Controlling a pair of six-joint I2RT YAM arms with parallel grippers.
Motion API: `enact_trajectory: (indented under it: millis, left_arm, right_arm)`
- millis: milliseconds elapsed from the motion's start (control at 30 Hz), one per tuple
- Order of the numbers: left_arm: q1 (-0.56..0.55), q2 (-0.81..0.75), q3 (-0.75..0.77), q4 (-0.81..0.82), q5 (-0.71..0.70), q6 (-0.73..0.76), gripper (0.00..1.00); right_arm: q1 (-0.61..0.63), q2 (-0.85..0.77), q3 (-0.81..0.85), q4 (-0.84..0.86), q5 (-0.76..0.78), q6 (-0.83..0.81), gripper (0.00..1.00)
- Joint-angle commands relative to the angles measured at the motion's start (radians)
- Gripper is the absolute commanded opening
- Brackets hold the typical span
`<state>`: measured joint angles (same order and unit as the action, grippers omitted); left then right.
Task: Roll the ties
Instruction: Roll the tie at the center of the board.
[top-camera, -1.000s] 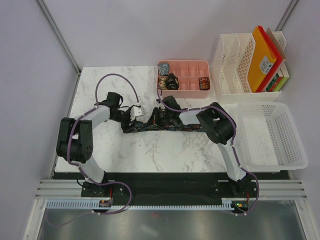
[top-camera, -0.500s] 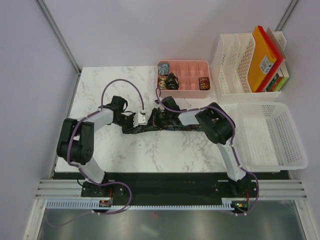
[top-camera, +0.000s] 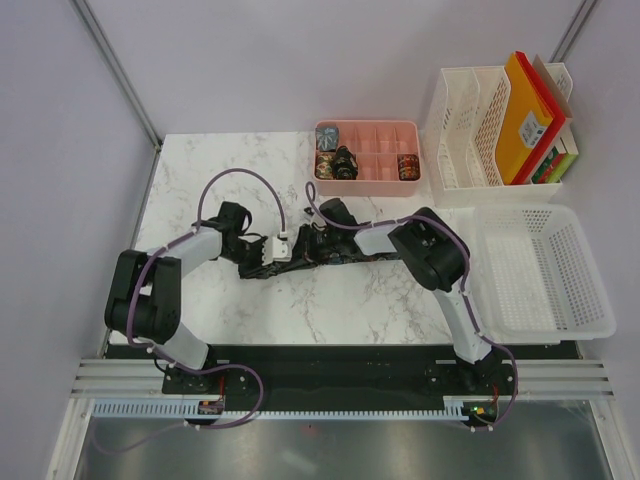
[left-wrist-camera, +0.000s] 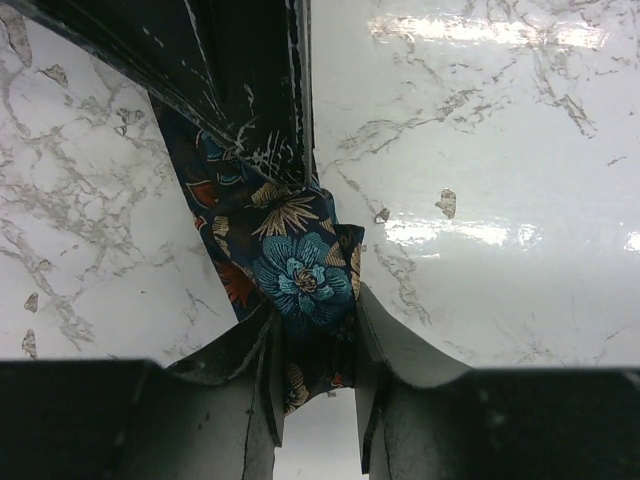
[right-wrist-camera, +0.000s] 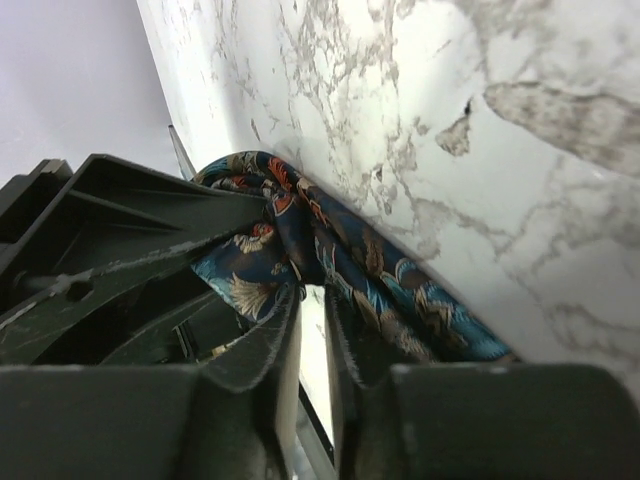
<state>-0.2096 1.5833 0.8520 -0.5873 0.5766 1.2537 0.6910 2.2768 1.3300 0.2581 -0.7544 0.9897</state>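
The tie (left-wrist-camera: 300, 272), dark with blue and orange flowers, is laid across the middle of the counter (top-camera: 220, 170). Its left part is bunched between the two arms, and the rest trails right beneath the right arm (top-camera: 375, 236). Four rolled ties (top-camera: 345, 160) are already seen in the pink tray (top-camera: 378, 186) behind it.

Over the last second the left jaws, wide apart a moment ago, have been brought in and are now clenched on a folded, flowered bit of the tie. The right jaws, pressed tight until just now, are seen slightly parted. Bare counter shows through their gap, and the fabric lies against their tips, ungripped. The hold appears to be handed from right to left, probably so that the right jaws can be reset for another turn of a roll barely begun.

The left arm (top-camera: 190, 240) is stretched forward, elbow out to the left and wrist turned rightward. The right arm is bent leftward, wrist low, so that the two sets of jaws nearly meet.
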Motion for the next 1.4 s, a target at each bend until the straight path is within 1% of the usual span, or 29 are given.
enact_trajectory:
  millis: [0, 33, 133, 267, 367, 533, 800, 900, 1000, 1033, 1100, 1133, 1233, 1367]
  left_arm:
    - [-0.002, 0.043, 0.022, -0.029, -0.032, -0.011, 0.28]
    - [-0.001, 0.049, 0.027, -0.031, -0.029, -0.014, 0.28]
    - [-0.002, 0.061, 0.041, -0.039, -0.027, -0.023, 0.28]
    - [-0.001, 0.078, 0.053, -0.045, -0.026, -0.025, 0.28]
    - [-0.001, 0.093, 0.071, -0.049, -0.017, -0.042, 0.28]
    - [-0.002, 0.095, 0.078, -0.051, -0.017, -0.043, 0.29]
    - [-0.002, 0.099, 0.082, -0.057, -0.017, -0.036, 0.30]
    - [-0.002, 0.109, 0.091, -0.059, -0.015, -0.045, 0.32]
    - [-0.001, 0.112, 0.094, -0.059, -0.012, -0.051, 0.33]
    - [-0.001, 0.110, 0.094, -0.059, -0.009, -0.054, 0.34]
    - [-0.002, 0.109, 0.097, -0.059, -0.009, -0.060, 0.38]
    - [-0.001, 0.107, 0.099, -0.060, -0.009, -0.062, 0.39]
    - [0.009, 0.086, 0.102, -0.060, -0.004, -0.082, 0.48]
    - [0.055, 0.043, 0.101, -0.060, 0.034, -0.091, 0.54]
  right_arm:
    - [-0.031, -0.071, 0.021, -0.079, 0.014, -0.063, 0.27]
    - [-0.033, -0.077, 0.027, -0.082, 0.006, -0.066, 0.28]
    - [-0.033, -0.103, 0.032, -0.071, -0.006, -0.075, 0.34]
    - [-0.025, -0.128, 0.015, -0.023, -0.011, -0.075, 0.46]
    - [-0.015, -0.106, 0.029, -0.023, -0.011, -0.074, 0.48]
    - [0.005, -0.053, 0.052, 0.007, -0.011, -0.037, 0.47]
    - [0.019, -0.014, 0.095, 0.004, 0.013, -0.045, 0.48]
    - [0.022, 0.010, 0.106, -0.005, 0.015, -0.051, 0.45]
    - [0.025, 0.026, 0.106, -0.006, 0.018, -0.056, 0.36]
    - [0.024, 0.032, 0.106, -0.010, 0.024, -0.057, 0.29]
    - [0.022, 0.038, 0.107, -0.013, 0.027, -0.066, 0.21]
    - [0.024, 0.046, 0.107, -0.017, 0.036, -0.066, 0.12]
    - [0.010, 0.055, 0.107, -0.034, 0.044, -0.080, 0.00]
    - [-0.013, 0.064, 0.106, -0.071, 0.061, -0.117, 0.00]
